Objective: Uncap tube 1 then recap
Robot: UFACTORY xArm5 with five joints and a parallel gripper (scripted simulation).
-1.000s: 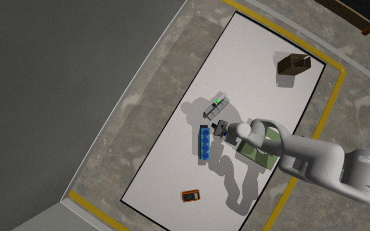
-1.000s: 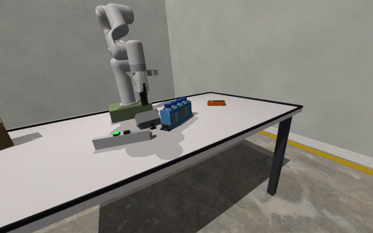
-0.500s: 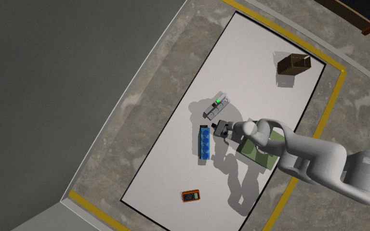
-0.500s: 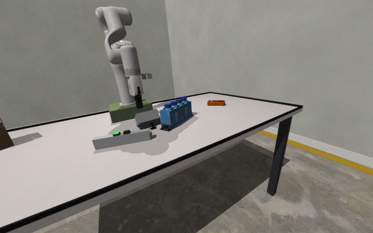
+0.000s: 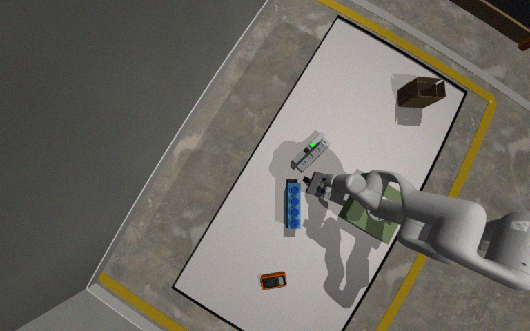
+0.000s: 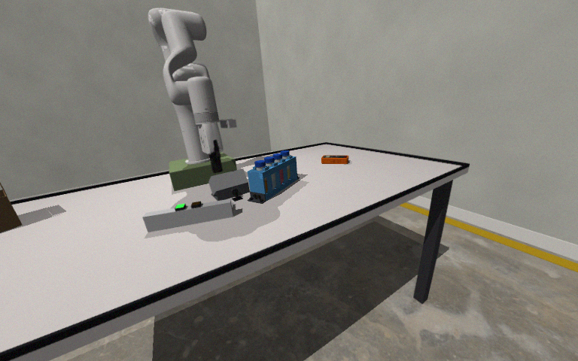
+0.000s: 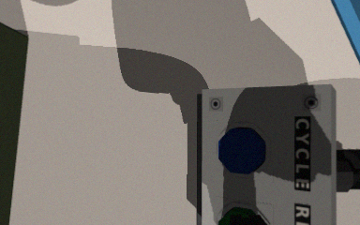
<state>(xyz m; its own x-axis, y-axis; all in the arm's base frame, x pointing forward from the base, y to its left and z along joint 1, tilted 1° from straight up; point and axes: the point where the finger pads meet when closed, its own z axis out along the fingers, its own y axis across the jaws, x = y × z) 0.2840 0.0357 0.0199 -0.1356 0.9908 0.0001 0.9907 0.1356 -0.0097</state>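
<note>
READY key (image 7: pixel 241 218) sits on the key housing (image 7: pixel 323 141) just beyond the CYCLE key (image 7: pixel 242 150), almost beneath the hovering gripper (image 6: pixel 216 165), whose fingers are pressed together on nothing.

Out on the white table (image 5: pixel 363 78) with its black edging, there's an orange handheld meter (image 5: pixel 273 280) lying flat near one end, dark screen facing up, well apart from everything else. At the far opposite end sits a brown cardboard box (image 5: pixel 421 92), open at the top, close to the table's corner. Below, dark table legs (image 6: pixel 431 247) stand on a mottled concrete floor (image 6: pixel 490 314), and a yellow stripe (image 5: pixel 470 156) runs along the floor beside the table. Plain grey walls (image 6: pixel 405 76) close it in.
</note>
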